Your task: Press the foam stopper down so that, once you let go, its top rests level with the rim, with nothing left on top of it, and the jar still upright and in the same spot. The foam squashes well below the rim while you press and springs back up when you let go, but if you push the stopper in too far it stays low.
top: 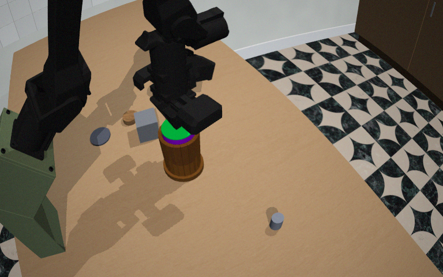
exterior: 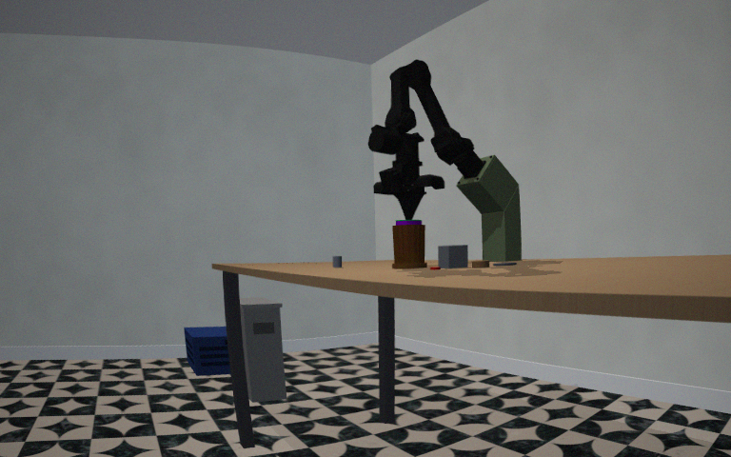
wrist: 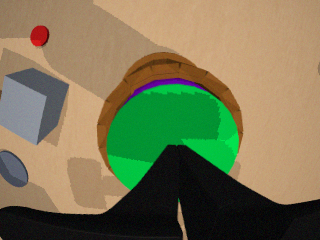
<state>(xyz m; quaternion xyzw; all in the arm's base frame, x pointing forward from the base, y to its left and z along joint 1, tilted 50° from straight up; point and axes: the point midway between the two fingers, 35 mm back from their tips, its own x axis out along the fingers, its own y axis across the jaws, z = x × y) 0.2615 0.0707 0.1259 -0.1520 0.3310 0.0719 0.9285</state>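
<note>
A brown wooden jar [top: 181, 156] [exterior: 408, 245] [wrist: 107, 127] stands upright on the table. A foam stopper [top: 172, 132] [exterior: 407, 222] [wrist: 160, 134] with a green top and a purple side sits in its mouth. A thin purple band shows above the rim. My gripper [top: 186, 126] [exterior: 408, 215] [wrist: 175, 153] is shut with nothing between the fingers. It points straight down over the middle of the stopper, its tip at the green top. I cannot tell whether it touches.
A grey cube [top: 146, 124] [exterior: 452, 256] [wrist: 30, 107] stands close beside the jar, with a small wooden disc [top: 129, 116] and a blue-grey disc [top: 100, 135] [wrist: 12, 168] beyond it. A red button [wrist: 40, 35] lies near them. A small grey cylinder [top: 276, 221] [exterior: 337, 261] stands far off.
</note>
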